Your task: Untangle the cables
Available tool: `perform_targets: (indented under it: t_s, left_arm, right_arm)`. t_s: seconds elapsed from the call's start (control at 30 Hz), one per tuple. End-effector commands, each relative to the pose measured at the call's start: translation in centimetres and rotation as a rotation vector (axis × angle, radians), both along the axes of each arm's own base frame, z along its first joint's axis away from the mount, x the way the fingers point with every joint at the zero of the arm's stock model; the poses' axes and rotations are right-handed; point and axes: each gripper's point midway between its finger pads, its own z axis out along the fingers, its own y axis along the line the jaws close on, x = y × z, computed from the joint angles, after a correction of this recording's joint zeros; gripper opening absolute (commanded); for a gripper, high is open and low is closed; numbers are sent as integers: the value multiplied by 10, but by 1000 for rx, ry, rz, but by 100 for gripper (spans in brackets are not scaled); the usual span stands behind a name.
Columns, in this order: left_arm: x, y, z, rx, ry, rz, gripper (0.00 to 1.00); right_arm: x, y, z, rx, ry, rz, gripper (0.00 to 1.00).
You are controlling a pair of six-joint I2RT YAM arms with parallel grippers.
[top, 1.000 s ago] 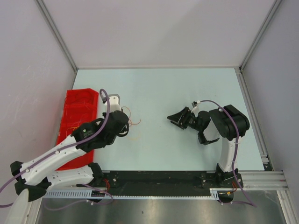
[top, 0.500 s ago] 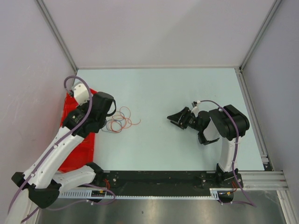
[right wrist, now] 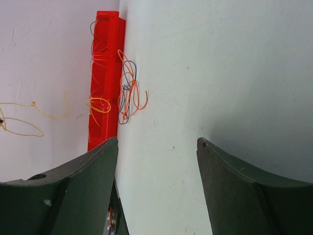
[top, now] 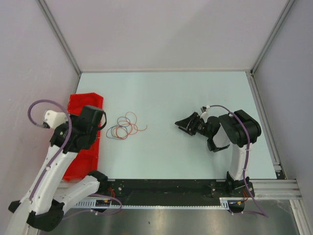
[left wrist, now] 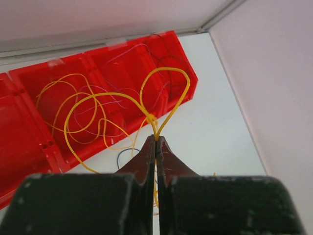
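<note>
Status: left end effector (left wrist: 156,147) pinched on one yellow cable (left wrist: 122,97), its loops hanging over the red bin (left wrist: 29,137). I'd lower until the loops sit inside a compartment, then release. The other cables (top: 126,128) lie heaped on the tabletop (top: 195,93). The right end effector (right wrist: 157,142) gapes, holding nothing.

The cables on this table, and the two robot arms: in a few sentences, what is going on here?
The left gripper has its fingers shut on a looping yellow cable, held up over the red bin, which has more thin wires lying in it. A loose tangle of cables in orange, red and blue lies on the table just right of the bin. The right gripper is open near mid-table, holding nothing.
</note>
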Motion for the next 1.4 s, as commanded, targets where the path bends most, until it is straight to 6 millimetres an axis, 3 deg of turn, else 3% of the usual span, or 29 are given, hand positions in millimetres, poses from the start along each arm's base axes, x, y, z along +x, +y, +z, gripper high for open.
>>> perform_targets:
  t_s: [0.0,0.1,0.3,0.5,0.7,1.13,1.2,1.23,1.27,1.33,1.37]
  left_arm:
    - [-40,34,-12,52,43,96,0]
    - [-54,41,-18,48,51,90,0]
    - [-86,50,-50,-26,26,100,0]
    - [-110,58,-64,-30,-20,69,1]
    - [-123,66,-79,-23,-64,72,0]
    - [-133,71,-80,-43,-142,81,0]
    - [-133,72,-79,-39,-146,86,7]
    - [-133,73,-79,-38,-149,89,26]
    - [-134,74,-78,-29,-146,94,35]
    - [-135,77,-77,-18,-154,107,65]
    - [-137,79,-74,-7,-165,119,71]
  right_arm:
    - [-46,-25,-99,-205,338,-21,72]
    - [-46,-26,-99,-204,339,-21,72]
    - [-46,-25,-99,-201,338,-17,72]
    - [-46,-25,-98,-202,338,-15,72]
    - [-47,-25,-97,-201,339,-12,72]
    - [-48,-26,-99,-200,343,-8,73]
    - [-47,-26,-99,-195,344,-9,72]
    - [-48,-26,-99,-194,344,-8,72]
    - [-47,-26,-99,-192,344,-8,72]
    - [-47,-27,-99,-186,347,-8,72]
    - [-47,-26,-99,-185,345,-7,72]
